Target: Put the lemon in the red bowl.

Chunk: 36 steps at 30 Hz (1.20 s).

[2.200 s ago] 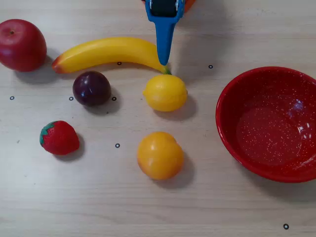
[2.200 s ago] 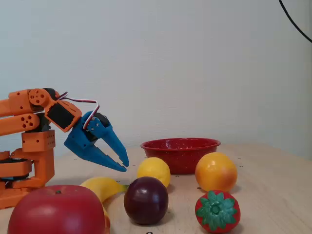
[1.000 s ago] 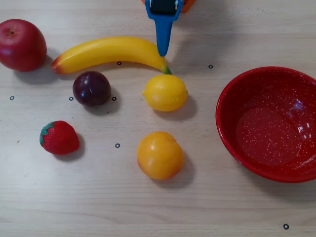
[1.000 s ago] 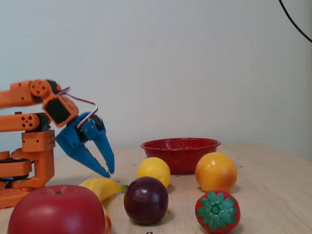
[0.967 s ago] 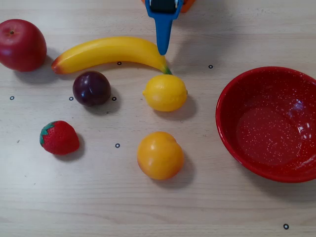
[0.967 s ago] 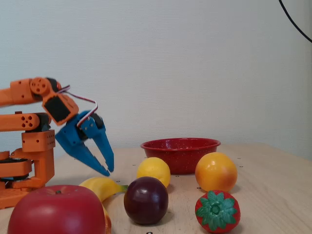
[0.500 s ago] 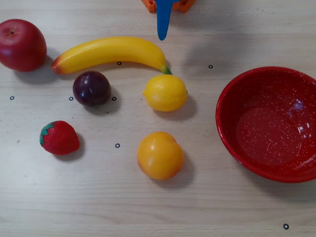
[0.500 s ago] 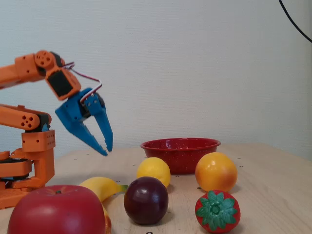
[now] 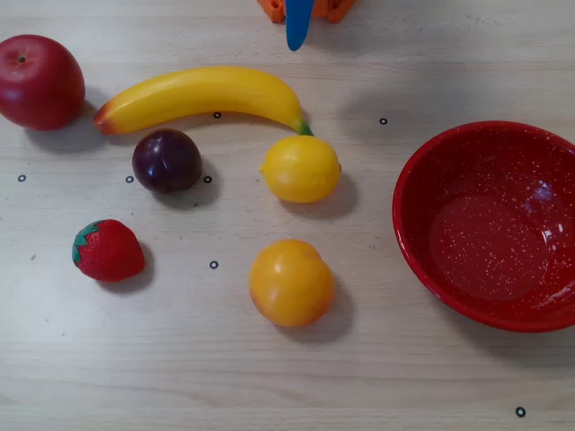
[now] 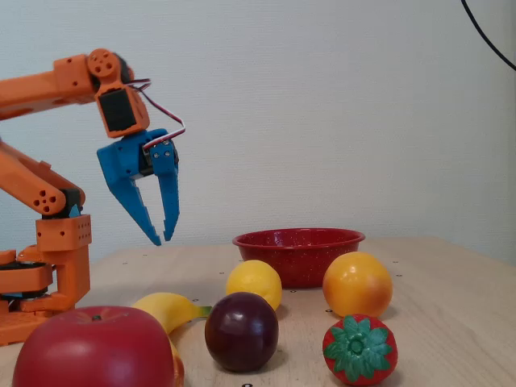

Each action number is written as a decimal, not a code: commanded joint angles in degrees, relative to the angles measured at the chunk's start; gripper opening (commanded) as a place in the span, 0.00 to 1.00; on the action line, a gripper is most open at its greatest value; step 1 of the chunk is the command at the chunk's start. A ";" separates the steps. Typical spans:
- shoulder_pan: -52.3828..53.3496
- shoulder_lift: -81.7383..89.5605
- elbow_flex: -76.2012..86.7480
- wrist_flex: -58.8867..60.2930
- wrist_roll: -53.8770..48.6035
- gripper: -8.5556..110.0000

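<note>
The jaws (image 10: pixel 161 239) hang high above the counter (image 9: pixel 377 386), open only a little and holding nothing. The lemon (image 9: pixel 301 168) sits on the counter, touching the banana (image 9: pixel 193 93) tip, well apart from the red bowl (image 9: pixel 422 171). Such a narrow gap may bump the smooth lemon and roll it away, or pinch the banana too.

the overhead view looks straight down on the pale wooden table (image 9: pixel 431 395), close in. the fixed view sits low at table height, facing sideways across it. both share the glossy speckled red bowl (image 9: pixel 490 224) (image 10: pixel 298 251) and the fruits.
</note>
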 commanded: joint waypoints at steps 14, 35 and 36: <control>-3.43 -11.69 -15.47 8.17 4.66 0.37; -1.05 -33.75 -21.62 -0.18 3.78 0.60; -1.05 -35.24 -22.59 -0.18 3.43 0.62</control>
